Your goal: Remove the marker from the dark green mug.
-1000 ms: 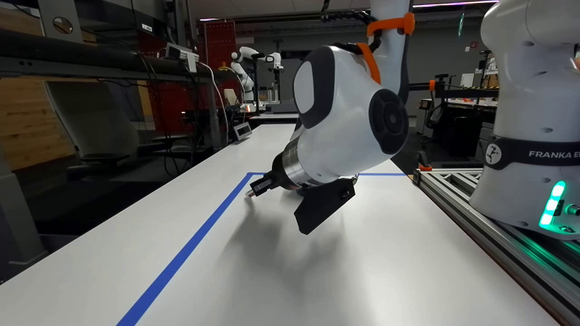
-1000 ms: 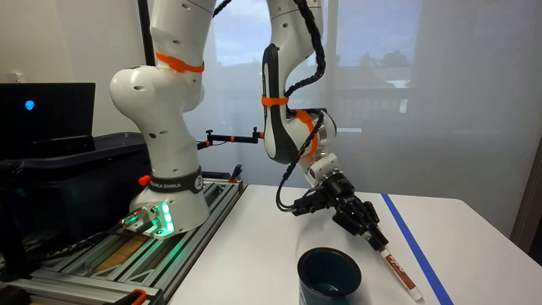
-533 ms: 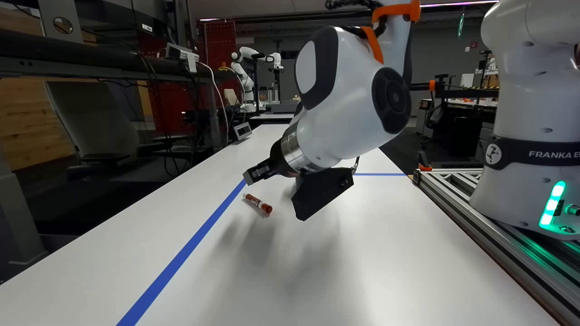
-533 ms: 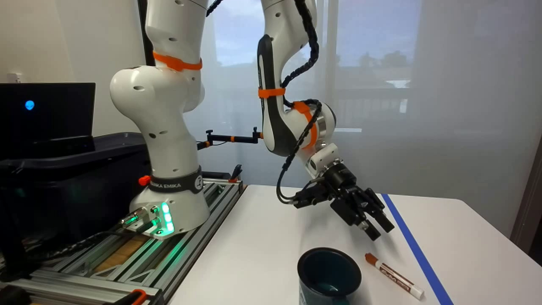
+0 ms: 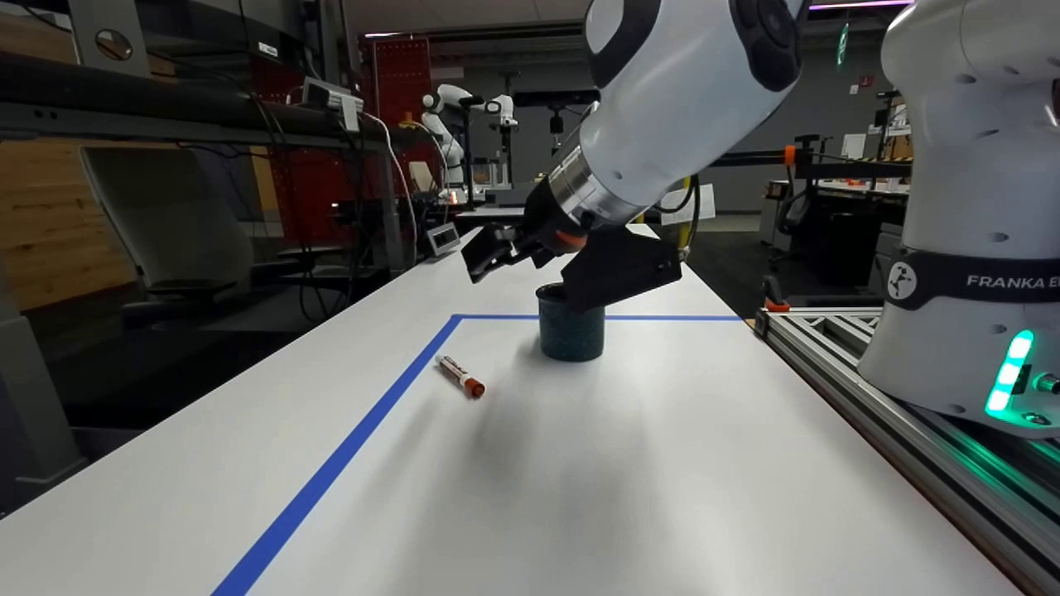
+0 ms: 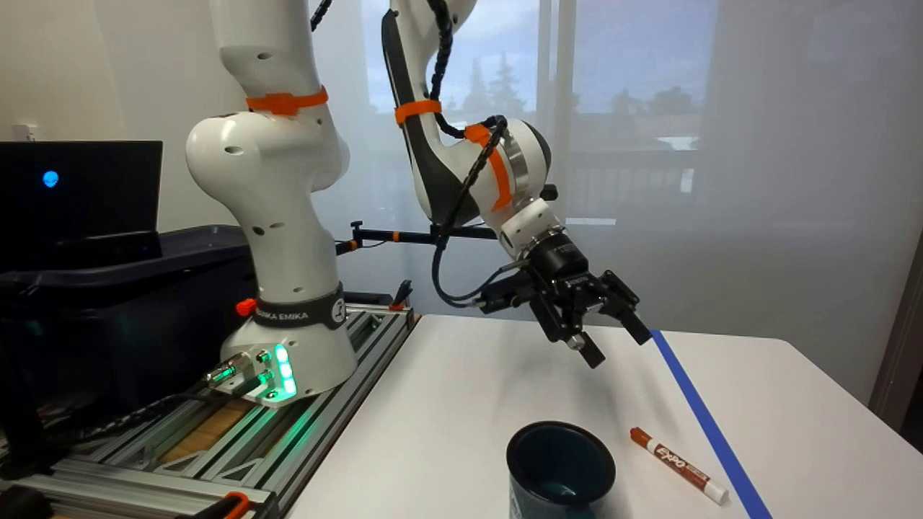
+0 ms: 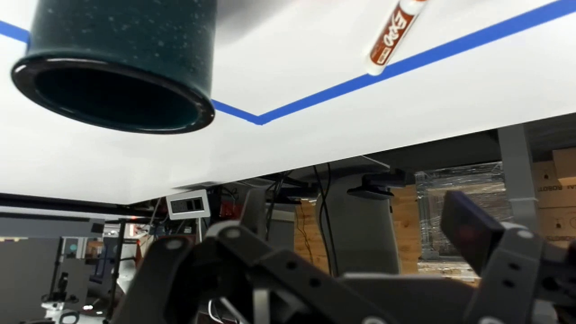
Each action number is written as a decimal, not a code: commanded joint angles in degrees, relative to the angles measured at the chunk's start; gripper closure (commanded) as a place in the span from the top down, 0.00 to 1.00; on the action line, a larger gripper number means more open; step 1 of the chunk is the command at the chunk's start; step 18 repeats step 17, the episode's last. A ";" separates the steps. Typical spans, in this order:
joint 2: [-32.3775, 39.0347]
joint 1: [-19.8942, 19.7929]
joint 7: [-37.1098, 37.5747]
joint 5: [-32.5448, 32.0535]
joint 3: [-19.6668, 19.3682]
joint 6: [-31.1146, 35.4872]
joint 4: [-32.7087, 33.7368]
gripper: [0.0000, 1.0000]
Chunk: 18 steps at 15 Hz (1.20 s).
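Marker [image 6: 679,465] out of the dark green mug [image 5: 571,335], lying beside it on a white table [image 6: 433,432]: removal looks done.

The gripper [image 6: 615,343] hangs above, fingers [image 6: 593,355] spread wide, holding nothing; likely only backing away remains. Blue tape [image 6: 709,425] runs near the marker; the mug, close by, could be bumped.
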 commanded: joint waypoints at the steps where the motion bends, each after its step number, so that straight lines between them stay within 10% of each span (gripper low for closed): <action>1: -4.20 -0.72 -2.21 4.49 -3.60 4.27 -0.12 1.00; 18: -3.36 -0.23 -1.65 6.61 -5.72 3.40 0.86 1.00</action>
